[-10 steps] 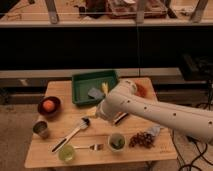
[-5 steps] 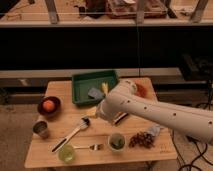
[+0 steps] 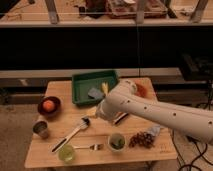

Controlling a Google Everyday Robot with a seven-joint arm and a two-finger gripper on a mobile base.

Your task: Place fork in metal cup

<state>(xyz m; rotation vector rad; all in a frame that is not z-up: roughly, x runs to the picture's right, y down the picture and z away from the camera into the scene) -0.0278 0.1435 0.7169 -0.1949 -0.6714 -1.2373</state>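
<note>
1. My pincer (image 3: pixel 101 114) hangs over the middle of the wooden desk (image 3: pixel 60 92), released and holding nothing.
2. The small slim silver fork (image 3: pixel 92 147) lies flat near the front edge, between the translucent green cup (image 3: pixel 66 153) and the pale cup with green contents (image 3: pixel 117 142).
3. The dull grey metal cup (image 3: pixel 41 129) stands near the left edge, well apart from the fork.
4. Risk: coming down on the fork, I could knock either neighbouring cup.
5. Risk: such a thin, flat handle may slip out of my grip.
6. Risk: the black-handled brush (image 3: pixel 70 136) lies between fork and metal cup; a low carry could snag it.
7. Risk: a tilted drop could tip that light metal cup.
</note>
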